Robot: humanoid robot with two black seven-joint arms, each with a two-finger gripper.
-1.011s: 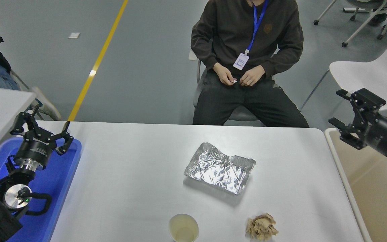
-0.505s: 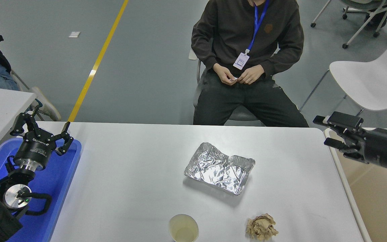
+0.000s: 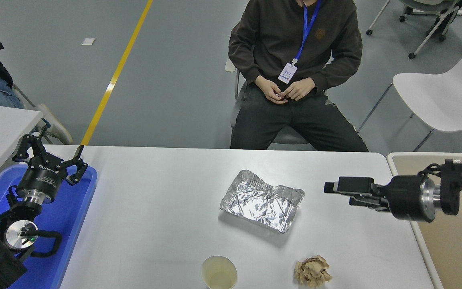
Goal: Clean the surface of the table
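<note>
Above the counter [image 3: 155, 208], right of our foil tray [image 3: 261, 200], our right gripper [image 3: 329, 188] hovers, spread open.

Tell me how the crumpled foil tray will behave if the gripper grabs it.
The foil tray looks thin and creased, so it would likely dent or fold under a pinch. It appears empty, so probably light and apt to slide on the smooth table surface.

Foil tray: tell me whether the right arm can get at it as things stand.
Probably yes. The right gripper hangs over the table surface, pointing at the foil tray, with only bare tabletop between them.
</note>
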